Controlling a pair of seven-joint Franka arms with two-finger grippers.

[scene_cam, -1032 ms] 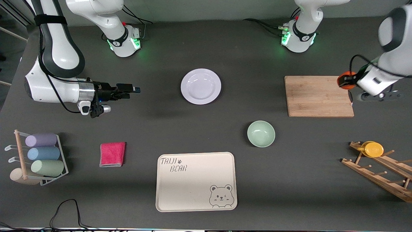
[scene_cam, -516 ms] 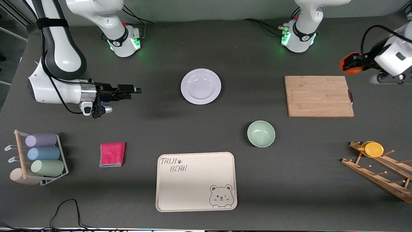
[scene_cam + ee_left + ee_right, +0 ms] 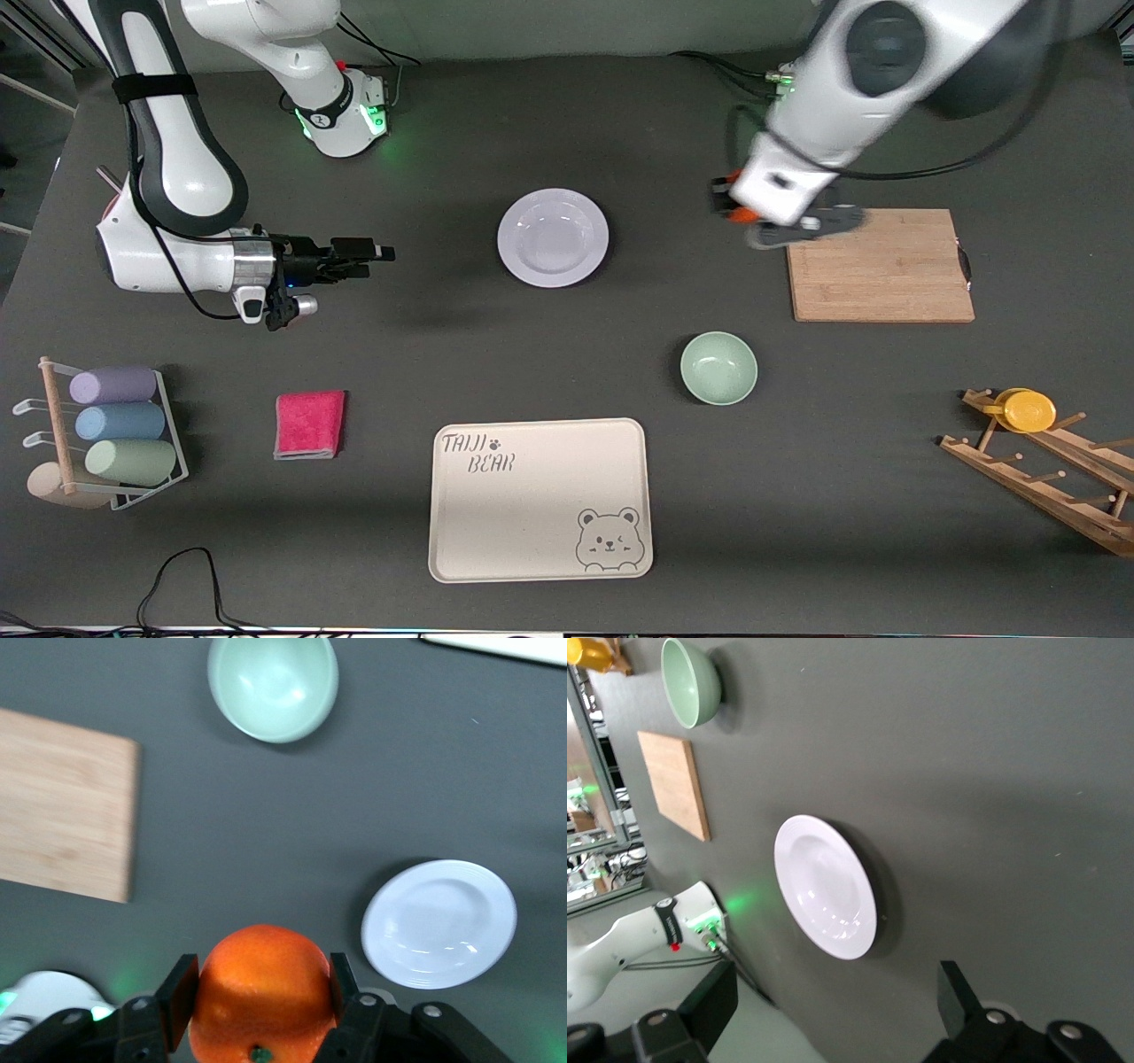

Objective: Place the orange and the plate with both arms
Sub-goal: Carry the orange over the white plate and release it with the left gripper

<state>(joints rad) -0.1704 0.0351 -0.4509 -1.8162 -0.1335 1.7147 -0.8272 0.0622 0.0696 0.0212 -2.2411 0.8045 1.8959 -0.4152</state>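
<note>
The right arm's black gripper (image 3: 376,254) hovers with jaws spread and empty over bare table. The round glossy white plate (image 3: 553,237) lies mid-table. The left arm's black gripper (image 3: 728,200), over table between plate and wooden board (image 3: 886,266), clamps the small bright-orange fruit (image 3: 261,992).

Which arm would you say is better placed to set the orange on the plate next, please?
Left, probably. The left pincer is shut on the orange above the table near the plate. The right pincer is open and empty, toward its own end of the table.
</note>
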